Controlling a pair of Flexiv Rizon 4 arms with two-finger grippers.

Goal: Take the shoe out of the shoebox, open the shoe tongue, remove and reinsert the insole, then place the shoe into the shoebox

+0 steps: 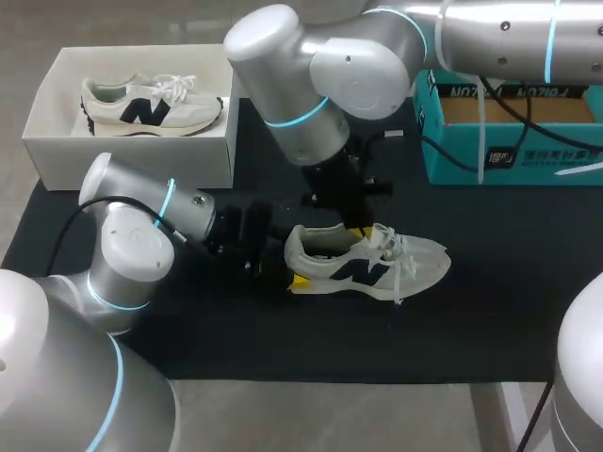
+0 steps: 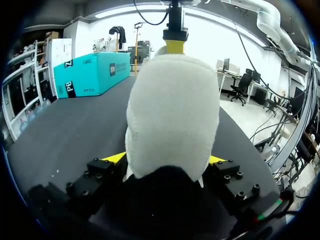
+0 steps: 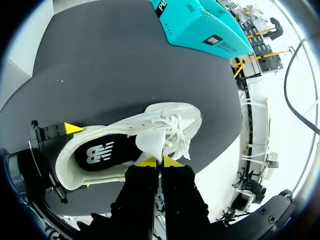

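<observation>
Your right pincer (image 3: pixel 160 161) pinches the tongue (image 3: pixel 151 142) between its tips, your left pincer (image 2: pixel 167 161) clamps the heel (image 2: pixel 172 115) — pull too sharply and you'll lose the tongue, or twist the shoe (image 1: pixel 367 266) loose.

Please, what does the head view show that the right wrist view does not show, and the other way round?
Only the head view: the second shoe lying in the white shoebox.
Only the right wrist view: the dark insole inside the shoe.
Both: that shoe on the black mat, the teal box, and the left tool clamping its heel.
</observation>
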